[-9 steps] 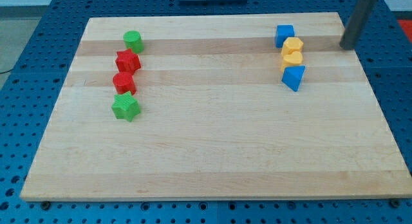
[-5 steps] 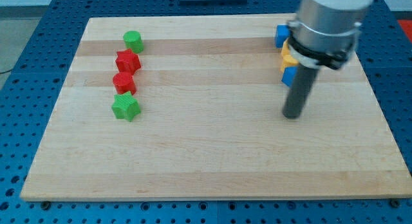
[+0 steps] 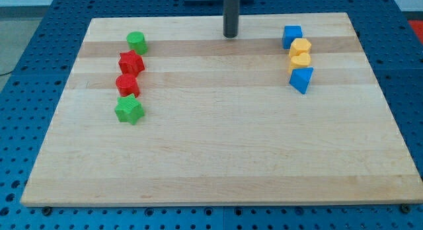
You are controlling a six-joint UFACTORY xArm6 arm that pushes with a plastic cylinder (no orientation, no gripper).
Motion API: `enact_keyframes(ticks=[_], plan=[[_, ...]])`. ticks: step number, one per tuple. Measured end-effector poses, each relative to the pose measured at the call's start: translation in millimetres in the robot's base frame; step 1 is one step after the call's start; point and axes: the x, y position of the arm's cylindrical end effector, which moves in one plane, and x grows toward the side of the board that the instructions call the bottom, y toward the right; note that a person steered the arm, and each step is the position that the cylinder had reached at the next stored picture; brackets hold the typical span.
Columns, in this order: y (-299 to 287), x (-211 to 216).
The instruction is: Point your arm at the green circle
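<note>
Now my tip (image 3: 230,36) right of green circle (image 3: 136,41)

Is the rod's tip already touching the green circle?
No, my tip stands well to the view's right of the green circle, apart from it.

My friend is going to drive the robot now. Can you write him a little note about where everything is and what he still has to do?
My tip sits near the board's top edge, about midway across, touching no block.
The green circle is at the view's upper left, heading a column: red star, another red block, green star.
On the view's right, another column: blue cube, two yellow blocks, blue block.
Done: nothing has been knocked.
Left: slide my tip toward the view's left until it is beside the green circle.
</note>
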Motion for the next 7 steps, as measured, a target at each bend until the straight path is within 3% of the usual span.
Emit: enact_keyframes(ticks=[2,3,5,7], plan=[[-74.4,-51.6],[-81.9,-51.5],[-154.3,-38.2],[-154.3,-38.2]])
